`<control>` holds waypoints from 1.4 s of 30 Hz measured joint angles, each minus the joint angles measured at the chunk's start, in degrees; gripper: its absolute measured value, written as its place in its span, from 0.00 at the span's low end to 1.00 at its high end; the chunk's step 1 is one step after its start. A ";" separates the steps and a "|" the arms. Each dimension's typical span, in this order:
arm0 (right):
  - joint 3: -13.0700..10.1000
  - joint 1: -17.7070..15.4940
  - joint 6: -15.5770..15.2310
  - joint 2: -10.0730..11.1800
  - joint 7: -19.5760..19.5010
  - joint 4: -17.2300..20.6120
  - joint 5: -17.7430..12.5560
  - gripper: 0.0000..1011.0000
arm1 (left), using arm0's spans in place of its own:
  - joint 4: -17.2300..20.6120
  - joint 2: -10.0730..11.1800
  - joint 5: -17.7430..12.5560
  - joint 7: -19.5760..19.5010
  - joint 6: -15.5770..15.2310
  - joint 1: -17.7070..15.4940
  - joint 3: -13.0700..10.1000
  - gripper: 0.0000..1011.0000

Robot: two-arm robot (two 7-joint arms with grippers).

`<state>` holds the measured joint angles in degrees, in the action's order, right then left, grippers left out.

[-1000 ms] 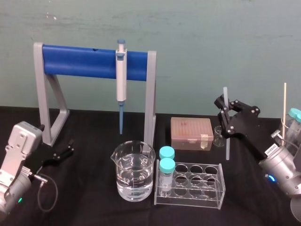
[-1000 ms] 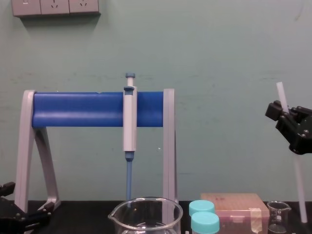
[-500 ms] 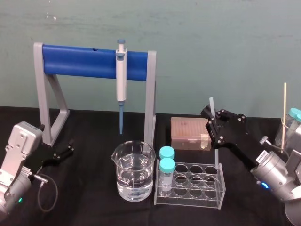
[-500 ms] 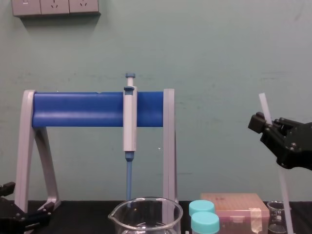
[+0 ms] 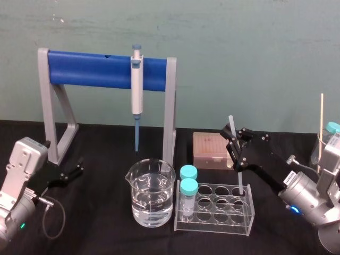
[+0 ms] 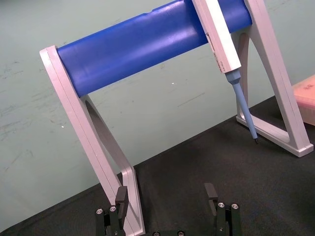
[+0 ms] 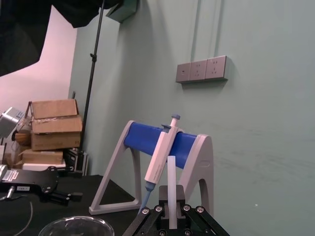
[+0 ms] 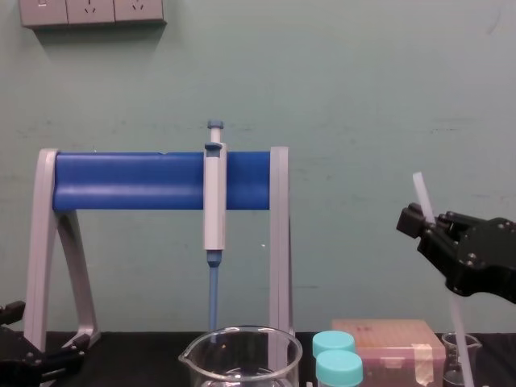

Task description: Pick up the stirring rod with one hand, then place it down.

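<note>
The stirring rod is a thin translucent white stick, held nearly upright with its top leaning slightly left. My right gripper is shut on its upper part, right of the table's centre. The rod's lower end reaches down to the rear right holes of the clear tube rack; whether it sits inside a hole I cannot tell. In the chest view the rod sticks up above the right gripper. It also stands between the fingers in the right wrist view. My left gripper rests open at the far left.
A grey-and-blue stand holds a pipette at the back. A large beaker of water sits left of the rack, which holds two teal-capped vials. A pink box lies behind the rack. A wooden stick stands at the far right.
My right gripper has carried the stirring rod left and downward, from beside the pink box to over the tube rack. The left arm has stayed still.
</note>
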<state>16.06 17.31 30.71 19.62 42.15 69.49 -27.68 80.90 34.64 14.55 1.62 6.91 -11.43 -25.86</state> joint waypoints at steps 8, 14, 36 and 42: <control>1.05 2.23 0.75 -0.60 2.09 -4.10 -1.05 0.07 | 0.00 0.00 0.00 0.00 0.00 0.00 0.00 0.99; 1.76 3.79 0.86 -0.92 3.55 -7.34 -1.62 0.07 | 0.00 0.00 0.00 0.00 0.00 0.00 0.00 0.99; 2.72 4.54 -0.38 -0.41 4.13 -9.34 -1.19 0.07 | 0.00 0.00 0.00 0.00 0.00 0.00 0.00 0.99; 2.69 4.54 -0.34 -0.43 4.15 -9.33 -1.22 0.07 | 0.00 0.00 0.00 0.00 0.00 0.00 0.00 0.99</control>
<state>18.75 21.85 30.37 19.19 46.31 60.15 -28.90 80.90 34.65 14.55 1.62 6.91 -11.43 -25.86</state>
